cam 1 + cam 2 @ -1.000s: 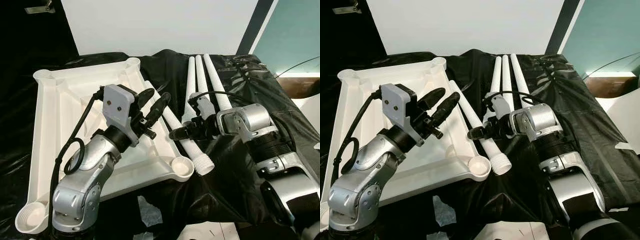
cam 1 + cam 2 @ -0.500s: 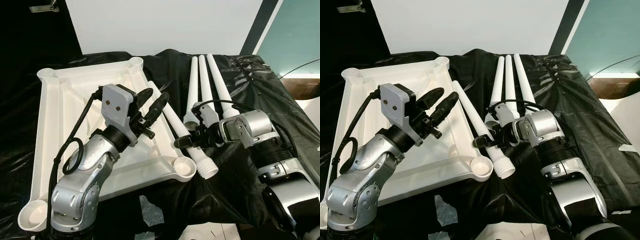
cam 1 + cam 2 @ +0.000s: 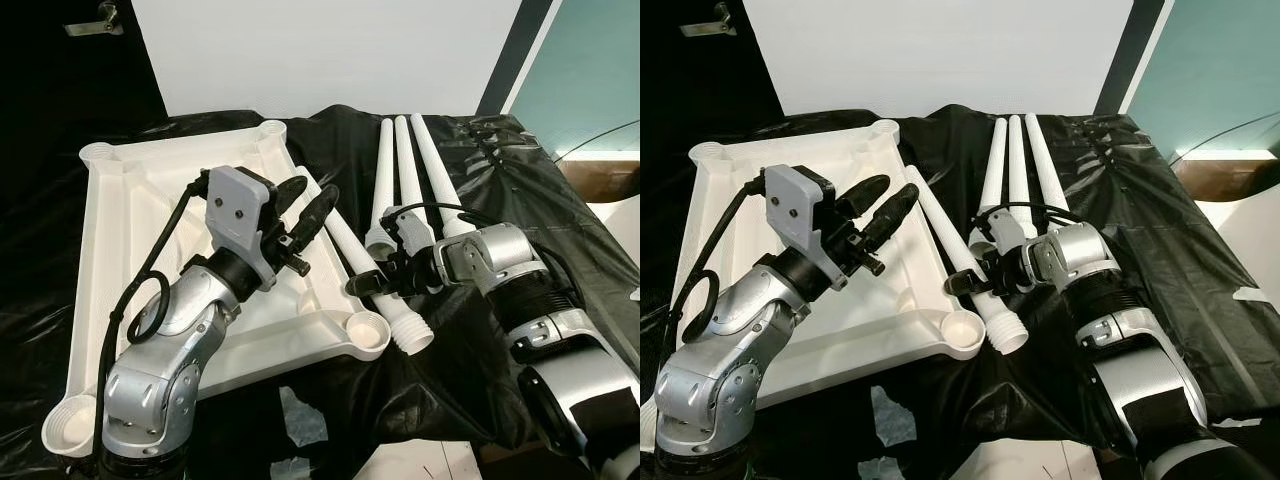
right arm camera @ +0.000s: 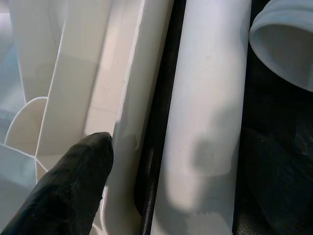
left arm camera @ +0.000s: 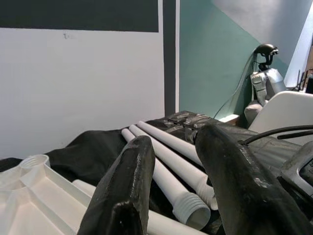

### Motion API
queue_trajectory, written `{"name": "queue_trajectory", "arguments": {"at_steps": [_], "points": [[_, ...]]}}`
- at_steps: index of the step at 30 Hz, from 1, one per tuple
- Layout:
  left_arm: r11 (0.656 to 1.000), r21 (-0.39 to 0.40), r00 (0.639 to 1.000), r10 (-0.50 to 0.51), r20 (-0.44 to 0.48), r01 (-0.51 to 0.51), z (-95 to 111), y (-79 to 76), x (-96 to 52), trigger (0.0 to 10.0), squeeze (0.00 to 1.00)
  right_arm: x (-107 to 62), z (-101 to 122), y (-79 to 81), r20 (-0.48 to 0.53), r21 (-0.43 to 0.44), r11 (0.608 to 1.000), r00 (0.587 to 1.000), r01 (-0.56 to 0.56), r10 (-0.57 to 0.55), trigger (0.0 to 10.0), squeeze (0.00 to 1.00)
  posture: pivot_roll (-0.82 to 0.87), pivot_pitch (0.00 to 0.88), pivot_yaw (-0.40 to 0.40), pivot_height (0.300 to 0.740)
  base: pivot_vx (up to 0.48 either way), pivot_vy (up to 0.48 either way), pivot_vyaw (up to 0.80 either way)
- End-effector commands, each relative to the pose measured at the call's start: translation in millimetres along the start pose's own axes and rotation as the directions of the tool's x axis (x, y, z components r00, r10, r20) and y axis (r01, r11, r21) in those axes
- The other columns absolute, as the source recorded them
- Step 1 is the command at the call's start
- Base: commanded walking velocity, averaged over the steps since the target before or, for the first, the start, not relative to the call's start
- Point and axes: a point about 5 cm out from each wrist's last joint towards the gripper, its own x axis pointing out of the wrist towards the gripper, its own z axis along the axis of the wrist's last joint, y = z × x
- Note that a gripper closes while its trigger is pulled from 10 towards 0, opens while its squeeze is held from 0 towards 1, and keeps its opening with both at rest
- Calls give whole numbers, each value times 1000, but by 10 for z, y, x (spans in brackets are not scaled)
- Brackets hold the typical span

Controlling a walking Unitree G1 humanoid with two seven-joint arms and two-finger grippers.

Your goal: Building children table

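White plastic is what I see most: the upside-down table top [image 3: 120, 230] lies on black plastic sheeting [image 3: 520, 190], with a round leg socket [image 3: 367, 331] at each corner. Its right edge runs just beside one white table leg [image 3: 345, 235] that lies along it. Three more legs [image 3: 405, 170] lie side by side further right, thin ends pointing away from me. Right of those, the black sheet has lots of open room.

My left gripper [image 3: 305, 205] is lifted above the right edge of the table top. Its two black fingers [image 5: 129, 191] are a narrow gap apart and hold nothing.

My right gripper [image 3: 368, 284] is low down at the leg beside the table top, near its threaded end [image 3: 412, 330]. One black fingertip [image 4: 73, 191] touches the table top's edge, right next to that leg. I cannot tell if this gripper is open or closed.

Every socket I can see into is hollow.
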Motion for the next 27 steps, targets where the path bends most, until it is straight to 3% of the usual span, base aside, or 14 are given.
{"name": "queue_trajectory", "arguments": {"at_steps": [1,3,4,6,7,10,11,12,13,22,23,25,26,27], "points": [[1000,8,1000,18,9,-18,21,-10,-2,10000,0,96,-313,-135,-136,41,995,987,95,-89,5843,0,167,37,-68,740,0,0,0],[1000,8,1000,18,9,-18,21,-10,-2,10000,0,96,-313,-135,-136,41,995,987,95,-89,5843,0,167,37,-68,740,0,0,0],[1000,7,1000,20,9,-20,20,-11,-8,10000,0,100,-315,-141,-130,33,994,987,103,-98,4078,0,168,40,-68,740,0,0,0],[1000,7,1000,20,9,-20,20,-11,-8,10000,0,100,-315,-141,-130,33,994,987,103,-98,4078,0,168,40,-68,740,0,0,0],[1000,6,1000,22,8,-23,19,-10,-12,10000,0,103,-313,-141,-126,34,995,988,97,-92,0,0,168,41,-67,740,0,0,0],[1000,5,1000,24,8,-24,18,-9,-15,10000,0,102,-295,-147,-113,26,994,989,102,-98,0,0,167,41,-67,740,0,0,0],[1000,6,1000,24,8,-24,18,-9,-13,10000,0,90,-258,-150,-91,14,994,991,104,-103,4118,0,164,41,-66,740,0,0,0],[1000,6,1000,24,8,-24,18,-9,-13,10000,0,90,-258,-150,-91,14,994,991,104,-103,4118,0,164,41,-66,740,0,0,0],[1000,5,1000,24,8,-24,15,-10,-8,10000,0,82,-215,-158,-68,0,994,992,105,-105,10000,0,162,40,-65,740,0,0,0],[1000,3,1000,19,8,-19,12,-12,0,10000,0,55,-53,-169,22,-1,994,994,111,-111,9412,0,160,40,-63,740,0,0,0],[1000,3,1000,18,8,-18,14,-9,-1,10000,0,55,-43,-165,26,-3,994,994,110,-110,3490,0,160,40,-63,740,0,0,0],[1000,3,1000,18,8,-18,15,-7,-2,10000,0,56,-38,-163,28,-5,994,994,109,-109,3490,0,160,40,-63,740,0,0,0],[1000,4,1000,18,8,-18,16,-5,-2,10000,0,64,-42,-161,26,-2,994,994,110,-110,10000,0,160,40,-63,740,0,0,0],[1000,4,1000,18,8,-18,16,-5,-2,10000,0,64,-42,-161,26,-2,994,994,110,-110,10000,0,160,40,-63,740,0,0,0]]}}
